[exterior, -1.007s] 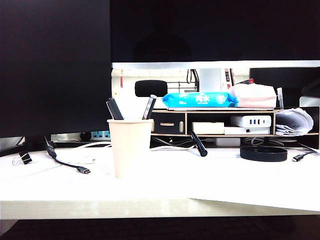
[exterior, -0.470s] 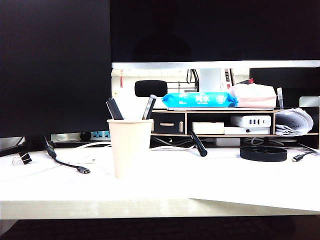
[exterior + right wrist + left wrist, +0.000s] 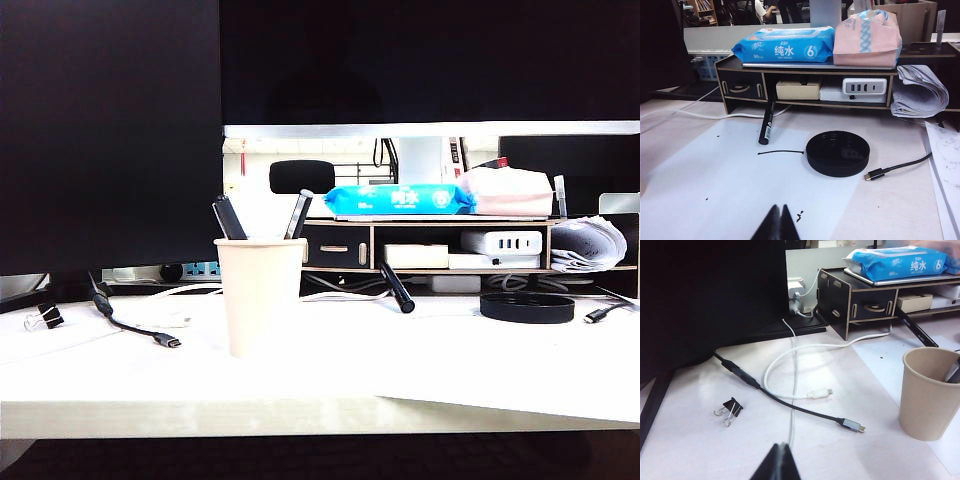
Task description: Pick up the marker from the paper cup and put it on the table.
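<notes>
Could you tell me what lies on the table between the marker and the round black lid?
In the right wrist view, only a thin black drawn line crosses the white table between the marker and the black lid.

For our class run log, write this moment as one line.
marker: on table | paper cup: two pens inside | left gripper: shut | right gripper: shut

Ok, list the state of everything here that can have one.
marker: out of the cup, tip on the table, leaning against the shelf.
paper cup: upright, two pens inside.
left gripper: shut, empty.
right gripper: shut, empty.
binder clip: lying loose.
</notes>
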Controlling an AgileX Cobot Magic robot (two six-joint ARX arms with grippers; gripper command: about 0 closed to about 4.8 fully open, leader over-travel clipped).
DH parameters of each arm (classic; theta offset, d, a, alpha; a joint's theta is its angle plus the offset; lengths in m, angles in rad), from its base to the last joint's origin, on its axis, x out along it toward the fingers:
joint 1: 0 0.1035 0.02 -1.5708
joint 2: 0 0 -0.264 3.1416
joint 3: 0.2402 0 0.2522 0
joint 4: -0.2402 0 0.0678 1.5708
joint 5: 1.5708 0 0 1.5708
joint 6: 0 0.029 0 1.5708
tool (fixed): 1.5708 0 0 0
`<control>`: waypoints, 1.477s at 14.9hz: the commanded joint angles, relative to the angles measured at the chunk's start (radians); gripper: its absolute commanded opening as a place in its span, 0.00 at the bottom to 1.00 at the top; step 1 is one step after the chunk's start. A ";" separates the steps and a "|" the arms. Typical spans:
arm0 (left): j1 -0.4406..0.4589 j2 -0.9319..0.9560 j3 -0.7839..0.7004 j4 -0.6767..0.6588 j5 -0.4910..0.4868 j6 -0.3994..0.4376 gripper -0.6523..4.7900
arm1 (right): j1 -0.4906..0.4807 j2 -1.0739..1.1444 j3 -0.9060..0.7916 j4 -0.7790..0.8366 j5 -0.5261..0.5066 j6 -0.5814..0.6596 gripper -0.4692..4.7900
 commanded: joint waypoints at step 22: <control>0.001 0.000 0.000 0.153 -0.437 0.047 0.11 | -0.061 0.000 0.002 0.042 0.094 -0.029 0.09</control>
